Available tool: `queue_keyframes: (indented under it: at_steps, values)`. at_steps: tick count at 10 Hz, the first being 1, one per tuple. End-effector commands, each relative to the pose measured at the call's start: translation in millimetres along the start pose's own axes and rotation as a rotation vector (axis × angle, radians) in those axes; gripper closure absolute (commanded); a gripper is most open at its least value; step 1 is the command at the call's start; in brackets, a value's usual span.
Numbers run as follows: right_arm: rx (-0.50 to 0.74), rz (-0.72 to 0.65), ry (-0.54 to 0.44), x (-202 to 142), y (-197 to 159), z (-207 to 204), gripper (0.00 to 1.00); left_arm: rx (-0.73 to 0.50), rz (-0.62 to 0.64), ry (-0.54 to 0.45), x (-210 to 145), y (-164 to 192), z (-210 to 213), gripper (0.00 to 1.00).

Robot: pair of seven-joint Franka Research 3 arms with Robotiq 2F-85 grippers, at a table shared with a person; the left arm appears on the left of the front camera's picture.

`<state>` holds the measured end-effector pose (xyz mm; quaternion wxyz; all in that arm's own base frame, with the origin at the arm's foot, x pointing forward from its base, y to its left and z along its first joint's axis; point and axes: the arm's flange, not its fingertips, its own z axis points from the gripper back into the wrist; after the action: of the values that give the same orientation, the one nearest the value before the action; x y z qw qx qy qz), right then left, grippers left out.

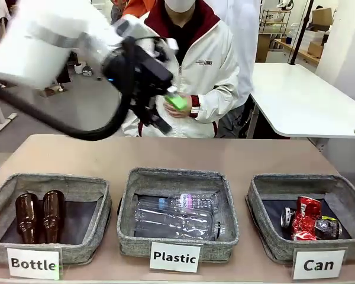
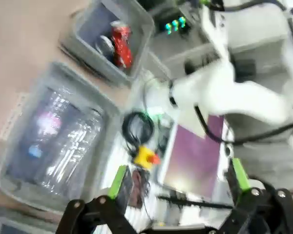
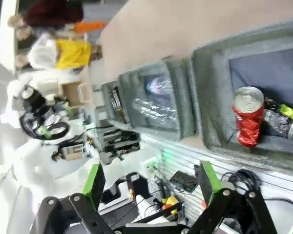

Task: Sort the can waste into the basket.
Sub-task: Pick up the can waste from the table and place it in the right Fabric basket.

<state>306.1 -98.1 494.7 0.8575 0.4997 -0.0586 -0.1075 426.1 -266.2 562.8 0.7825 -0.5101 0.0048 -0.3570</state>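
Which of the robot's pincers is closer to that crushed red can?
The right one. The right pincer hangs open up and off to the right of the Can basket, with the crushed red can off to one side. The left pincer is raised high over the table's near side.

L arm is reaching in from picture left, raised high above the table, w/ its wrist turned down and toward picture right and the near side. Left gripper (image 1: pixel 165 112) is hanging in the air — jaws spread wide, holding nothing. Right gripper (image 3: pixel 151 183) is also gaping wide — nothing btwn its green pads (image 3: pixel 94 179).
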Motion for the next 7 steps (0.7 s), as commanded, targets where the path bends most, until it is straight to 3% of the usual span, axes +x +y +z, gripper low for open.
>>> queue_keyframes:
  at_steps: [1, 4, 6, 7]
  values:
    - [0.166, -0.003, 0.111, -0.2, 27.0, -33.0, 0.00, 0.041, 0.035, -0.270, -62.3, 10.5, 51.1, 0.00]
    - [0.364, -0.076, 0.174, -5.3, 70.8, -114.3, 0.00, -0.027, 0.176, -0.607, -151.1, 44.0, 112.5, 0.00]
    - [0.348, -0.108, 0.188, -3.5, 68.3, -153.6, 0.00, 0.008, 0.238, -0.812, -207.2, 59.0, 117.3, 0.00]
    - [0.370, -0.137, 0.180, -0.2, 64.4, -157.8, 0.00, 0.005, 0.245, -0.857, -221.0, 63.2, 116.6, 0.00]
